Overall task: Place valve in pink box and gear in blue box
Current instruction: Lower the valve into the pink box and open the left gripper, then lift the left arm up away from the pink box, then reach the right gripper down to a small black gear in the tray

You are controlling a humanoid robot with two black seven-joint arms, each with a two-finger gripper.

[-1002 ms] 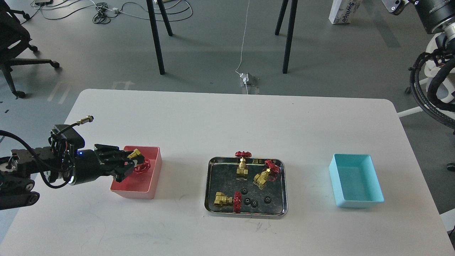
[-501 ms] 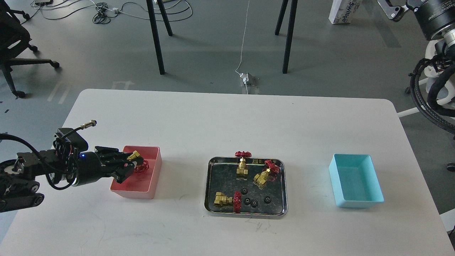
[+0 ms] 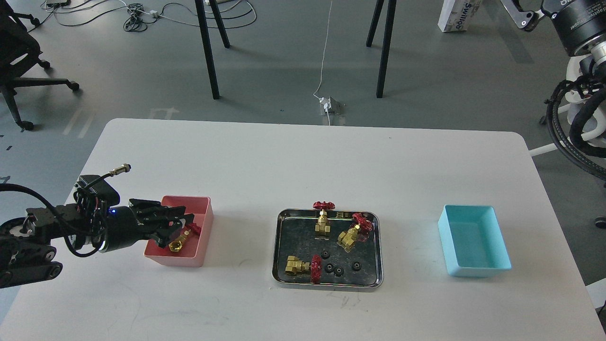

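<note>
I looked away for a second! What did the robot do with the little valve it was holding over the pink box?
The left gripper let the valve go: it dropped from between the fingers and now lies inside the pink box, and the arm has moved down a bit. The steel tray, its three valves and four gears, and the blue box stayed put.

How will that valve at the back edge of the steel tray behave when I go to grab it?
The valve lies on its side: its red handwheel sits behind a narrow brass body, so a sideways nudge would probably roll it. The brass suggests it is stiff and fairly heavy for its size. It lies close to the steel tray rim, and on that shiny floor it may skid rather than stay put.
</note>
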